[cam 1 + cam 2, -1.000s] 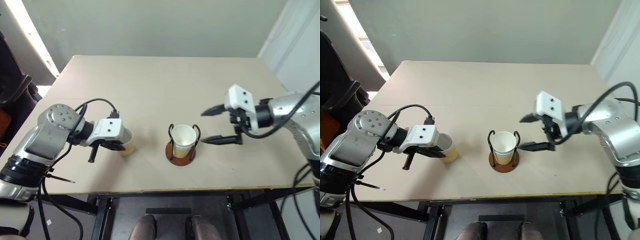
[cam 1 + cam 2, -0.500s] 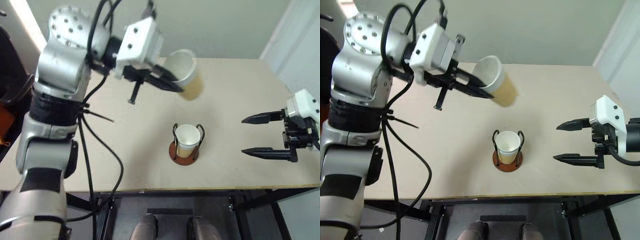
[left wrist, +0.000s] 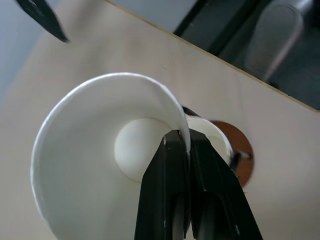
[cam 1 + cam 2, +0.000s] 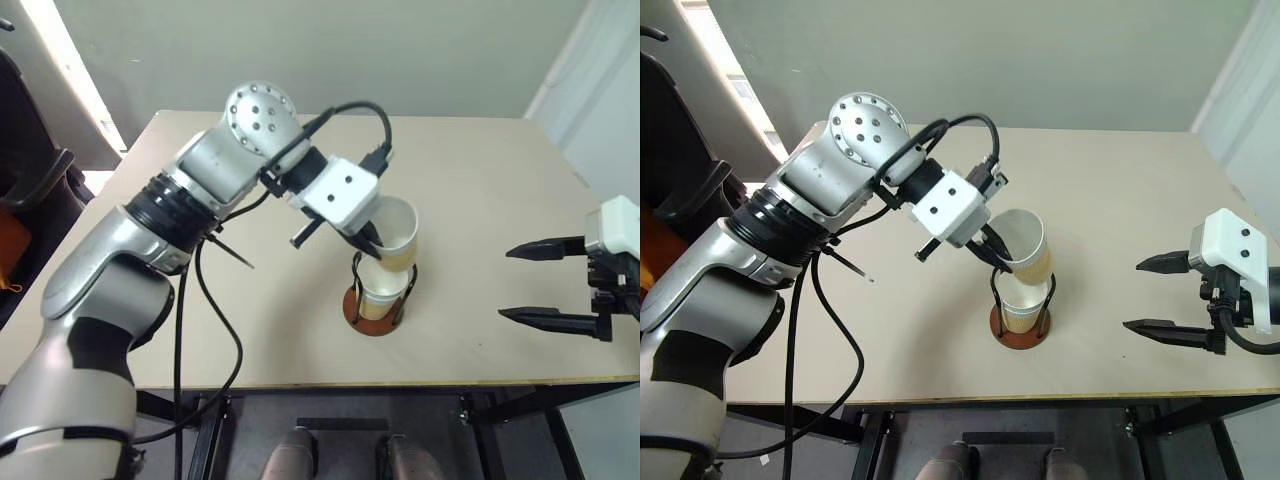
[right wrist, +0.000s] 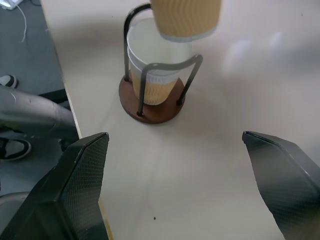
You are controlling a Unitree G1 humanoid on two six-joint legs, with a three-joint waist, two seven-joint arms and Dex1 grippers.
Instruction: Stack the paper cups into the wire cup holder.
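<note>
The wire cup holder (image 4: 377,318) stands on its brown disc near the table's front middle, with one paper cup (image 4: 382,296) upright inside its black loops. My left gripper (image 4: 373,240) is shut on the rim of a second paper cup (image 4: 402,233). That cup hangs tilted just above the cup in the holder, its bottom at the lower cup's mouth. In the left wrist view the fingers (image 3: 175,190) pinch the white rim, one inside the cup. My right gripper (image 4: 505,283) stands open and empty off to the right of the holder.
The tan table (image 4: 480,170) is bare around the holder. A dark chair (image 4: 25,170) stands past the table's left edge. My left arm's black cables (image 4: 200,330) hang over the table's front left.
My left gripper lifted a cup off the table's left side, swung it high and right, then lowered it over the holder. My right gripper drew back to the right, still open.
</note>
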